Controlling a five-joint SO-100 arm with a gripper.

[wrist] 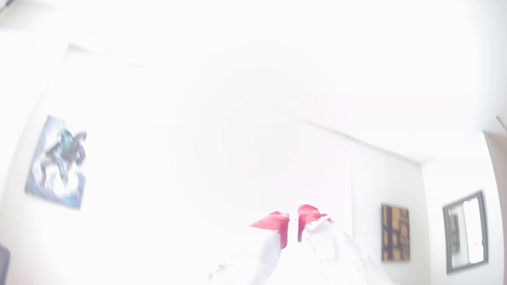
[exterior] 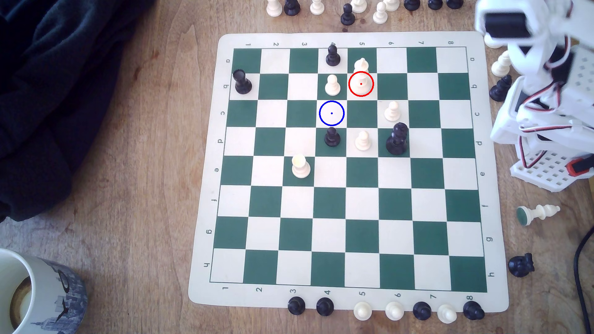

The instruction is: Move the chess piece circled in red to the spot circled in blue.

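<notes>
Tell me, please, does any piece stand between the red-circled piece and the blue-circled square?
No. In the exterior view the circled piece and the blue-ringed square are diagonal neighbours, touching at their corners, with nothing between.

The board (exterior: pixel 205 224) carries five cream pieces (exterior: pixel 332 85) and four black pieces (exterior: pixel 332 137). Seven more pieces (exterior: pixel 362 311) line its lower edge in the exterior view: four black, three cream. One mug (exterior: pixel 48 289) sits on the surface (exterior: pixel 128 192).

Overhead board (exterior: pixel 350 205) view; wrist camera roomward.
</notes>
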